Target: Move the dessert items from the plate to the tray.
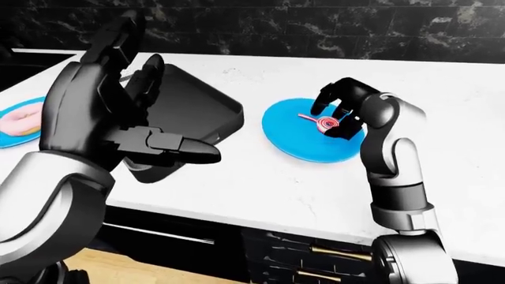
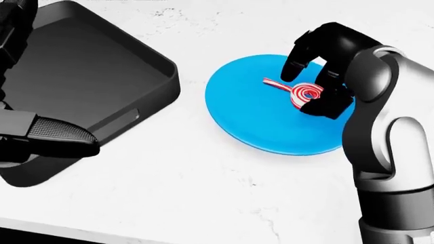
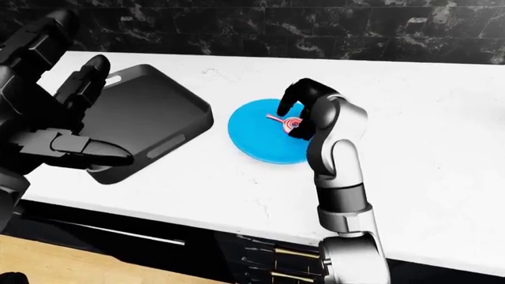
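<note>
A red-and-white swirl lollipop (image 2: 307,94) lies on a blue plate (image 2: 251,112) on the white counter. My right hand (image 2: 301,91) hovers over it. Its fingers (image 2: 293,65) curl down on the swirl's upper left and the thumb (image 2: 324,108) sits against its lower right. The hand is open and the candy still rests on the plate. A black tray (image 2: 163,86) stands left of the plate, empty as far as I can see. My left hand (image 1: 134,112) is open and empty, raised over the tray's near side, hiding part of it.
A pink donut (image 1: 19,121) lies on a second blue plate (image 1: 9,141) at the far left of the left-eye view. The counter's near edge (image 2: 203,231) runs along the bottom of the head view. A dark marble wall (image 1: 315,23) backs the counter.
</note>
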